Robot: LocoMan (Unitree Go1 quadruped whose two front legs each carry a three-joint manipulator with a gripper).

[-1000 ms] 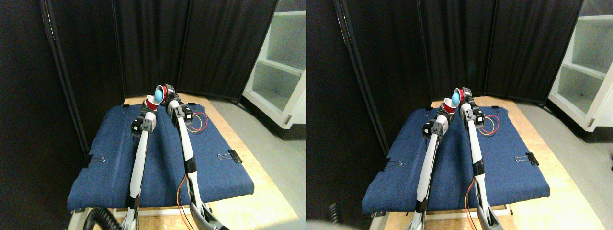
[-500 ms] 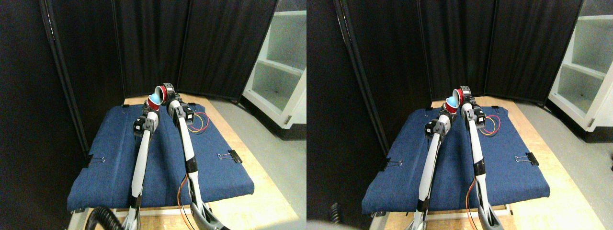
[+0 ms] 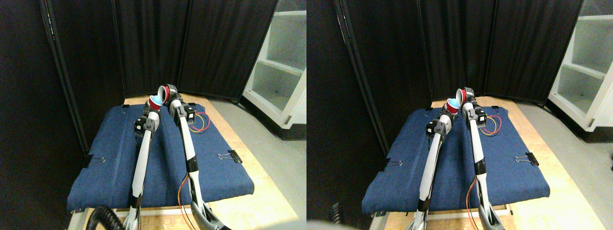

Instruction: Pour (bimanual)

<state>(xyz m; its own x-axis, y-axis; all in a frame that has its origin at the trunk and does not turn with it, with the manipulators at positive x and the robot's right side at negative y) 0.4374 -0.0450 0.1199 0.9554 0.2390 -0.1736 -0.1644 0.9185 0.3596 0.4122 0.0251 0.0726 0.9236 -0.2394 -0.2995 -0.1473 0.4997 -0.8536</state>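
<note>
Blue cloth (image 3: 119,163) covers the table, two pale manipulators rise over it, right gripper (image 3: 170,91) grasps a tipped red cup (image 3: 164,93), left gripper (image 3: 151,108) grasps an upright red cup (image 3: 153,102) holding a blue ball (image 3: 155,98), rims almost touching.

Black curtain panels (image 3: 153,43) close off the back and left of the room. A white shelving unit (image 3: 282,67) with open compartments stands at the right, brightly lit. Grey floor (image 3: 258,139) runs beside the pale wooden worktop (image 3: 258,191), which is draped with a blue cloth (image 3: 163,158) held by binder clips (image 3: 230,155).
</note>
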